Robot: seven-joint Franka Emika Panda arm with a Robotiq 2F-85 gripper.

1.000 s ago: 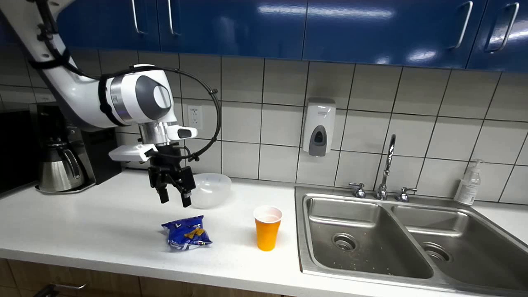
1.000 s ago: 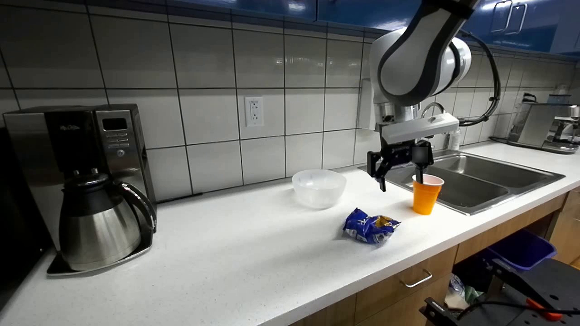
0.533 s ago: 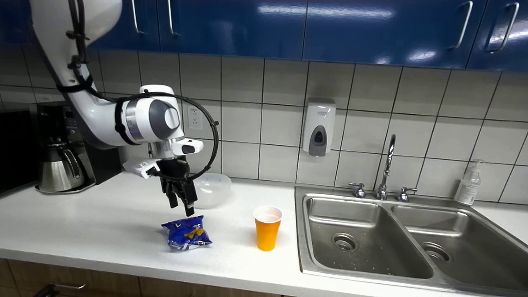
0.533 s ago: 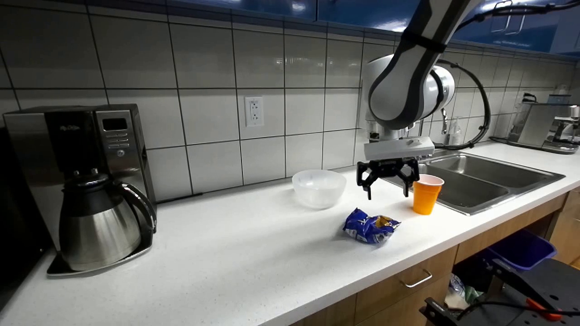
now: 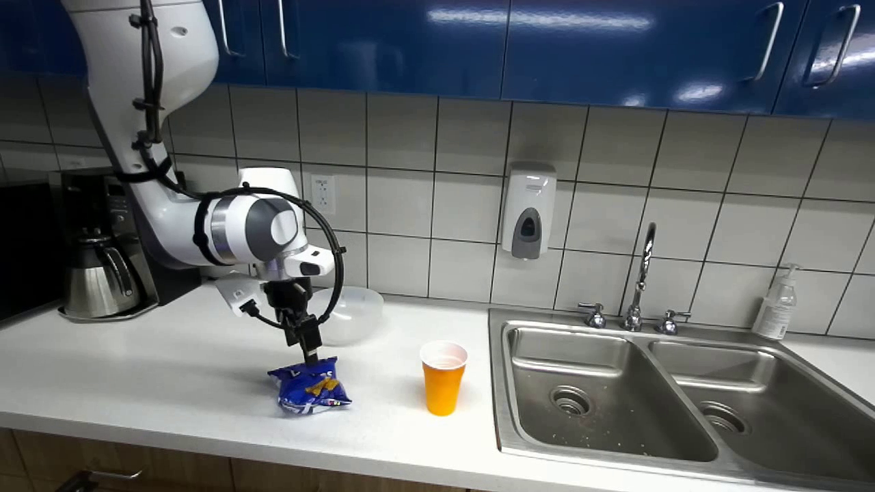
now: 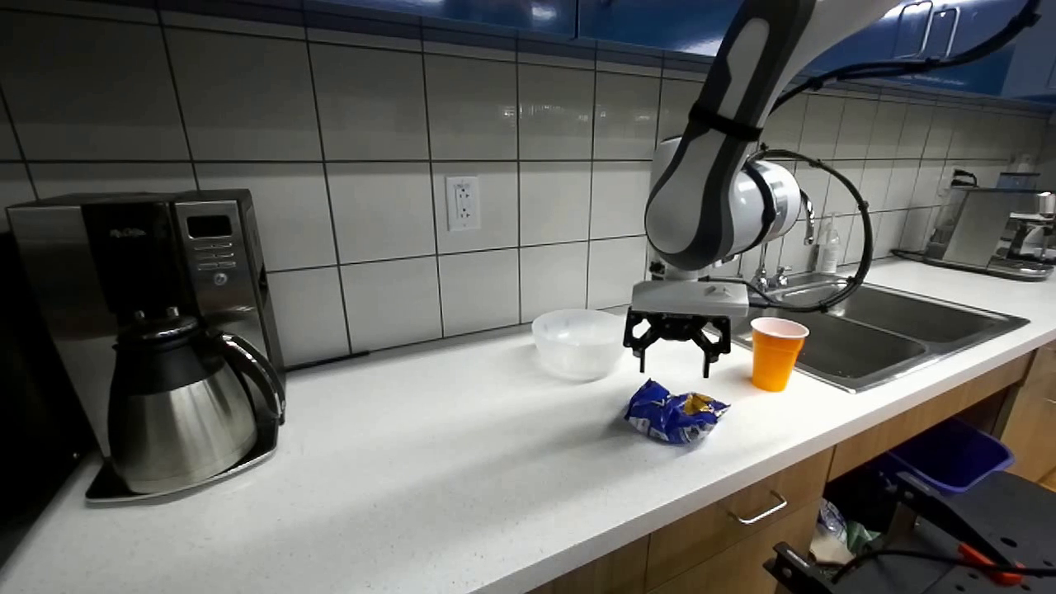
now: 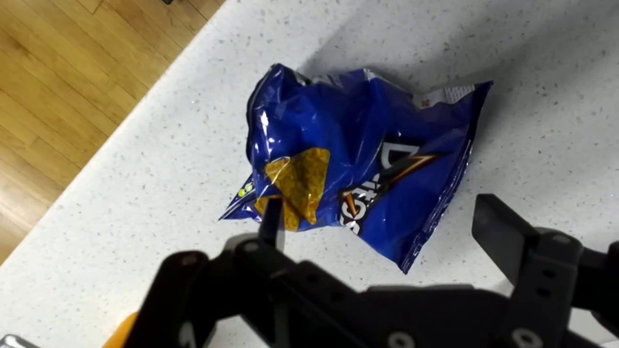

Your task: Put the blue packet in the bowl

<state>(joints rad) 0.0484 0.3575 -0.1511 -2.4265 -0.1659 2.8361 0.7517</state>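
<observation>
Surface (image 6: 371, 470), holding the whole layout — by my reading, approach nearly done; grasp, carry and release remain. My claw (image 6: 675, 374): fingers spread, gripping nothing. Bowl (image 6: 580, 346): near the back edge, awaiting its load. Blue packet (image 7: 358, 150): on the surface near the front edge, close by my claw — free room lies back toward the bowl and across to the orange cup (image 5: 444, 383).

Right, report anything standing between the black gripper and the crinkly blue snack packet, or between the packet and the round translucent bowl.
Nothing visible stands between gripper and packet, or packet and bowl; the tapered orange cup stands aside.
</observation>
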